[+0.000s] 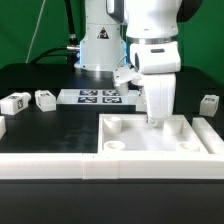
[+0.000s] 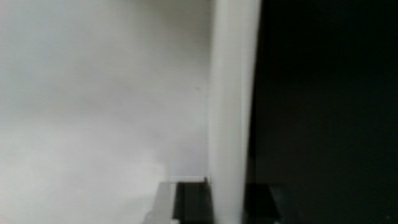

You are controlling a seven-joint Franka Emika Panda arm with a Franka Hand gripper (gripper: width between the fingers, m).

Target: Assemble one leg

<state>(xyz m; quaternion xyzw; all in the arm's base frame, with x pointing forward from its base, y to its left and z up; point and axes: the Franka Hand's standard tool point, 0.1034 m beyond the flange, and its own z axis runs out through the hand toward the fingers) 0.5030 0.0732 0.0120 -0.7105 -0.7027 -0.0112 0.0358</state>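
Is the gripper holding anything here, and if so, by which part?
Yes, the white panel, by its rim. The gripper is down at the rim of the white panel, and the wrist view shows the rim between its fingers. The legs lie loose on the table.

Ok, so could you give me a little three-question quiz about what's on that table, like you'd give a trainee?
1. True or false: the marker board lies inside the white panel.
2. Where are the arm's fingers?
A. Over the marker board
B. Down over the white panel
C. Lifted high, clear of everything
3. Count the small tagged blocks on the table to the exterior view's right of the fingers.

Key:
1. False; it lies on the table behind the panel.
2. B.
3. One, a leg.
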